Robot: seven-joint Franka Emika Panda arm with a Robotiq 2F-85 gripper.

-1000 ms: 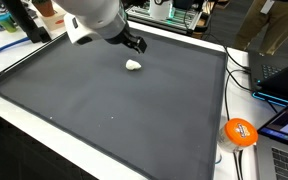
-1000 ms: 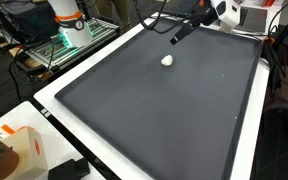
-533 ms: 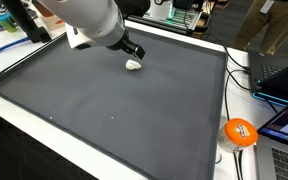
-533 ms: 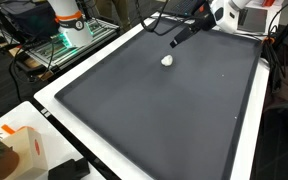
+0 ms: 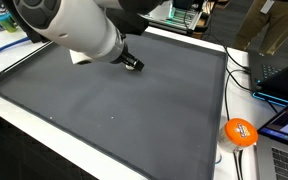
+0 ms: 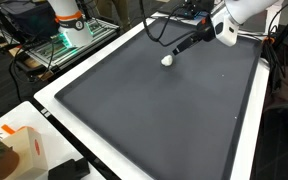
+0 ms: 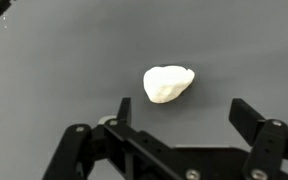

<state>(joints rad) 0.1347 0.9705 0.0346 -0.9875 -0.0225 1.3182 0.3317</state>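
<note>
White lump (image 7: 169, 83), small and rounded like a pebble, lies on a dark grey mat (image 7: 54, 55), near the mat's far edge in an exterior view (image 6: 168, 60). In another exterior view the gripper partly hides it.

The white robot arm (image 5: 79, 25) leans low over the mat, its bulky casing filling the upper left of that view. Its wrist slants down, so the black gripper (image 5: 132, 63) points at the mat's surface. From the opposite side, the arm (image 6: 246, 10) comes in over the mat's far corner, and the gripper (image 6: 175, 54) angles down to just beside the lump.

Around the mat (image 5: 134, 120) runs a white border (image 5: 104, 160). Off the mat's edge sit a clear jar with an orange lid and cables. Beyond another corner of the mat stands an orange and white box (image 6: 14, 148). Nothing lies on the mat between the gripper and the lump.

In the wrist view the gripper (image 7: 181, 104) is spread wide. One black finger (image 7: 124, 108) stands on each side of the lump. The lump sits in the gap, just past the tips, and touches neither finger. The gripper holds nothing.
</note>
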